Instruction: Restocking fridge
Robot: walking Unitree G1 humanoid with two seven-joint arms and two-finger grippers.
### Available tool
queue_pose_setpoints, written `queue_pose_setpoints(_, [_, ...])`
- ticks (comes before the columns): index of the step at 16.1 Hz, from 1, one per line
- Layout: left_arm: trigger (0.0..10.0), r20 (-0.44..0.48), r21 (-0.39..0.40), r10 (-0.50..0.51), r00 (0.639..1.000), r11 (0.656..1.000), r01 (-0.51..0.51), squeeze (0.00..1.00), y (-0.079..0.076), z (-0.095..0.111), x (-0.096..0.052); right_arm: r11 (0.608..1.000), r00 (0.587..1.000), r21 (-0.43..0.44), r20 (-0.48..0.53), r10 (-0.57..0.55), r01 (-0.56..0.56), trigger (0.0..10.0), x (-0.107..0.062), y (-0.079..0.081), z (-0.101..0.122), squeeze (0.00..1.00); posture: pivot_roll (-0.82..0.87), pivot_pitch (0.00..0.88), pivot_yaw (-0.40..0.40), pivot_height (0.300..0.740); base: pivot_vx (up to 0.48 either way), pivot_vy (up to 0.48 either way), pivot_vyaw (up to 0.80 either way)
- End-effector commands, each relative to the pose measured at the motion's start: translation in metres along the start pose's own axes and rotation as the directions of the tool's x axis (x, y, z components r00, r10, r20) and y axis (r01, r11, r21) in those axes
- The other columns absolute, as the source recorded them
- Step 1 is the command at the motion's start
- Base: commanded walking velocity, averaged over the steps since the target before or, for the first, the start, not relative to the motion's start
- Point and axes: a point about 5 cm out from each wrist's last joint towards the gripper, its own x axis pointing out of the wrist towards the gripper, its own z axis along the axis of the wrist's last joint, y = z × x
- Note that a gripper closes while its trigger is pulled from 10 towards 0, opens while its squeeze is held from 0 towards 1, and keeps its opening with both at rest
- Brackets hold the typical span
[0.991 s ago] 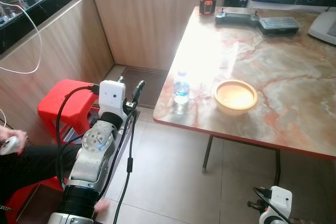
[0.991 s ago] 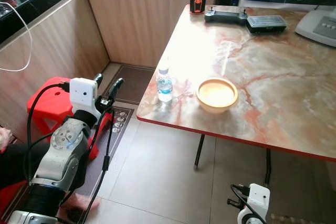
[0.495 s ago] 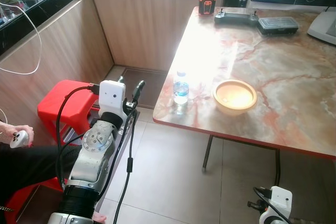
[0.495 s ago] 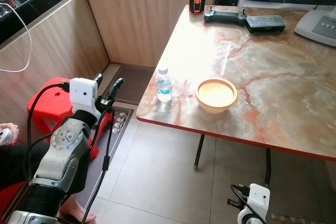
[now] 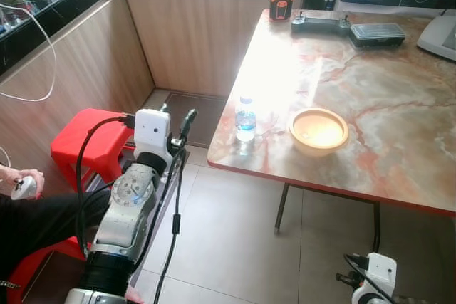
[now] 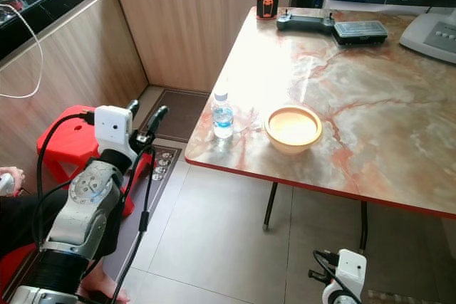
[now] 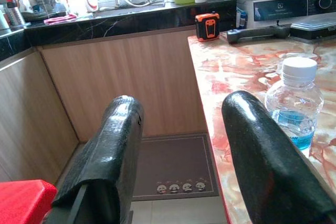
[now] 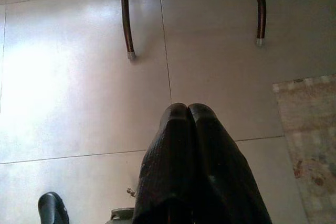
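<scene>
The left gripper, at center left of the frame, has its fingers spread wide and should reach level toward the water bottle, closing on its middle. The bottle stands upright near the table edge, right of the fingers, not touching. The right gripper hangs low, fingers pressed together.

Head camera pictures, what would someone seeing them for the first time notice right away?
First, the robot's raised silver left arm in the foreground, its left pincer open and pointing to the left of the small clear plastic water bottle, which stands near the corner of the glossy orange-veined marble table. Beside the bottle sits a round yellow bowl. A bright red plastic stool stands on the floor below the arm.
</scene>
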Motion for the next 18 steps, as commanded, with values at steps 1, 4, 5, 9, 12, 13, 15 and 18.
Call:
queue_pose_setpoints(1, [10.0,0.002,0.013,0.013,1.000,1.000,-0.013,0.00,0.006,-0.001,0.002,1.000,1.000,0.001,-0.016,-0.005,0.005,10.0,-0.001,0.000,-0.003,0.00,0.00,0.000,0.000,0.740,0.000,0.000,0.00])
queue_pose_setpoints(4, [10.0,0.020,0.009,0.099,0.995,0.995,-0.100,0.00,0.049,0.008,0.024,0.998,0.999,0.056,-0.010,-0.037,0.037,10.0,0.000,-0.004,-0.001,0.00,0.03,0.031,0.063,0.740,0.000,0.000,0.00])
queue_pose_setpoints(5, [10.0,0.021,0.011,0.095,0.995,0.995,-0.096,0.00,0.048,0.007,0.023,0.997,0.999,0.059,-0.013,-0.038,0.039,10.0,0.000,-0.003,-0.002,0.00,0.03,0.025,0.064,0.740,0.000,0.000,0.00])
queue_pose_setpoints(9, [10.0,0.024,0.011,0.082,0.996,0.997,-0.082,0.00,0.046,0.005,0.025,0.997,0.999,0.064,-0.019,-0.045,0.046,10.0,-0.001,-0.005,-0.004,0.00,0.03,0.007,0.067,0.740,0.000,0.000,0.00])
queue_pose_setpoints(12, [10.0,0.036,0.013,0.068,0.997,0.998,-0.069,0.00,0.046,0.006,0.028,0.996,0.999,0.070,-0.018,-0.046,0.047,10.0,-0.001,-0.004,-0.004,0.00,0.03,0.008,0.068,0.740,0.000,0.000,0.00])
queue_pose_setpoints(13, [10.0,0.034,0.013,0.066,0.997,0.998,-0.067,0.00,0.046,0.005,0.028,0.996,0.999,0.071,-0.017,-0.045,0.046,10.0,-0.001,-0.004,-0.003,0.00,0.03,0.012,0.068,0.740,0.000,0.000,0.00])
queue_pose_setpoints(15, [10.0,0.031,0.014,0.061,0.998,0.998,-0.062,0.00,0.044,0.005,0.029,0.996,0.999,0.077,-0.014,-0.042,0.043,10.0,-0.001,-0.004,-0.003,0.00,0.04,0.025,0.066,0.740,0.000,0.000,0.00])
queue_pose_setpoints(18, [10.0,0.036,0.022,0.060,0.998,0.998,-0.061,0.00,0.046,0.007,0.032,0.995,0.999,0.093,-0.025,-0.041,0.043,10.0,-0.001,-0.004,-0.004,0.00,0.04,0.034,0.065,0.740,0.000,0.000,0.00])
